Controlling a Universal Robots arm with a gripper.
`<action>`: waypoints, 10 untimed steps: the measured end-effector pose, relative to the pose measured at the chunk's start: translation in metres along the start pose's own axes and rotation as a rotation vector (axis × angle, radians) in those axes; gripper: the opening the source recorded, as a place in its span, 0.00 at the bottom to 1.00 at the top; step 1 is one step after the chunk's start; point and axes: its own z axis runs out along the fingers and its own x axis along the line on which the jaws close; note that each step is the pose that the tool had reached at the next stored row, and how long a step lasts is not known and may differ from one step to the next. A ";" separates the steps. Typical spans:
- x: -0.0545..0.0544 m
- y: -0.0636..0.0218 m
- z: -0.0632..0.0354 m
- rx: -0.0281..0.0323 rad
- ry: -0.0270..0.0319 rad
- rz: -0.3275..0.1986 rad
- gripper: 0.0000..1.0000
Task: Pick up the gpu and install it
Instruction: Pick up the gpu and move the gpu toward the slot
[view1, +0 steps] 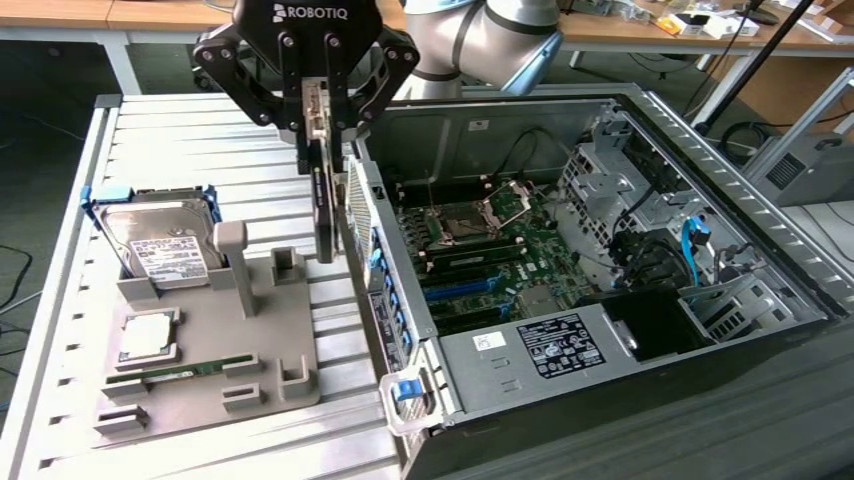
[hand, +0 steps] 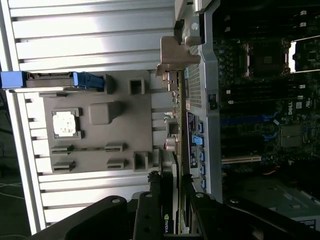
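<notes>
The gpu (view1: 323, 200) is a thin dark card seen edge-on, hanging upright from my gripper (view1: 318, 120), which is shut on its upper end. Its lower end is level with the back corner of the grey holder (view1: 267, 370), just outside the rear wall of the open computer case (view1: 400, 300). In the wrist view the gpu (hand: 173, 125) runs away from my gripper (hand: 172, 205), its metal bracket (hand: 177, 50) at the far end. The black fingers (hand: 150, 210) clamp it from both sides.
The grey holder carries a hard drive (view1: 160, 245) in a blue caddy, a processor (view1: 147, 335) and a green memory stick (view1: 187, 372). The motherboard (view1: 494, 250) lies inside the case. Both rest on a slatted metal table (view1: 187, 130).
</notes>
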 end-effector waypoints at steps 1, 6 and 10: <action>0.000 0.0000 0.0000 -0.0001 0.0000 0.000 0.27; -0.003 0.0002 0.0001 -0.0001 -0.0001 0.000 0.27; -0.005 0.0004 0.0001 0.0000 0.0000 0.000 0.27</action>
